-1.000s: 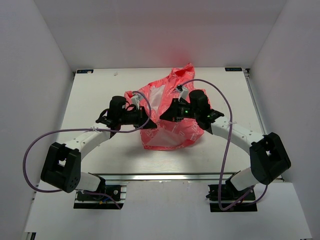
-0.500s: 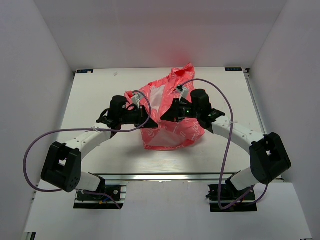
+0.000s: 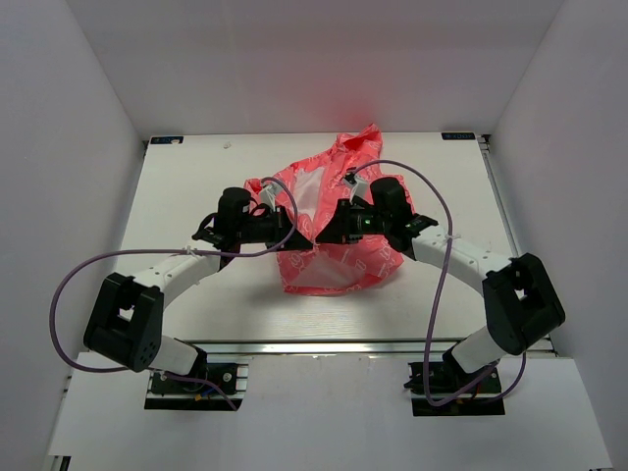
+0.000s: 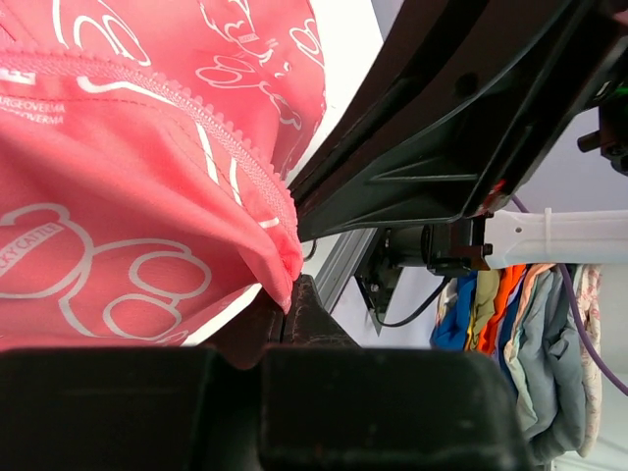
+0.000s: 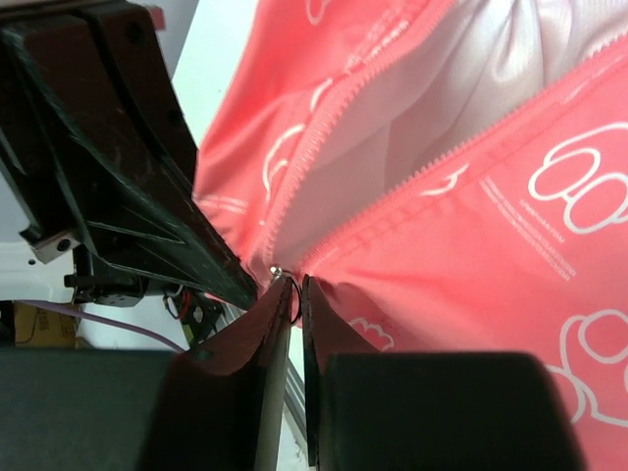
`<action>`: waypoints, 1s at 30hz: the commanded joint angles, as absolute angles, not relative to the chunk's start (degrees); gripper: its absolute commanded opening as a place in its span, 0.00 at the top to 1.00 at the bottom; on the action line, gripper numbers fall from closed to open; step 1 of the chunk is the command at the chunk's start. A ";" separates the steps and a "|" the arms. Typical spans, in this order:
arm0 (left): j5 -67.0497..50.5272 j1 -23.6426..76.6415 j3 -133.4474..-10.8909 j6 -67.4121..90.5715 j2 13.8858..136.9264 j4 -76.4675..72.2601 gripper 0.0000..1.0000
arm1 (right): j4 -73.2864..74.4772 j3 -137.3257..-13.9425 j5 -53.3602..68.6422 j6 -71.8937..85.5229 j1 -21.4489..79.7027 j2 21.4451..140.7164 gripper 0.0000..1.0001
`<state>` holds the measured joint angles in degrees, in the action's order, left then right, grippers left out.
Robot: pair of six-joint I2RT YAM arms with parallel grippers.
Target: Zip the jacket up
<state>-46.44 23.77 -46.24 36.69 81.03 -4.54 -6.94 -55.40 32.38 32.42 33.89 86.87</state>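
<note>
Across white counter [image 3: 196, 186] from above, finds jacket [image 3: 339, 260] bunched centrally between both jaws, long axis running away from robot, right elbow [image 3: 520, 304] drawn inward since a second ago. From left wrist, shows left jaws clenched on hem corner [image 4: 287, 260]. From right wrist, shows right jaws barely parted at zipper foot [image 5: 278, 270], grip unclear.

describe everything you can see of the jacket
The jacket is small, made of thin coral-pink fabric with white outline prints and a shiny white lining. It lies crumpled in the middle of the table with its front open. Its zipper is undone, and the two rows of teeth meet only at the bottom. The left gripper pinches a hem corner. The right gripper sits at the zipper's base, jaws a slit apart, grip unclear.
</note>
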 commanded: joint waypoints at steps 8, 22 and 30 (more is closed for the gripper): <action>-47.28 23.99 -47.20 37.27 80.94 -7.56 1.00 | -7.11 -55.81 36.73 32.25 34.01 87.80 0.79; -48.78 23.99 -46.67 36.83 80.25 -9.22 1.00 | -12.03 -55.73 42.80 34.54 34.01 89.91 0.57; -49.04 23.99 -46.58 34.98 79.89 -9.84 1.00 | -20.39 -50.37 45.17 35.60 32.44 84.38 0.54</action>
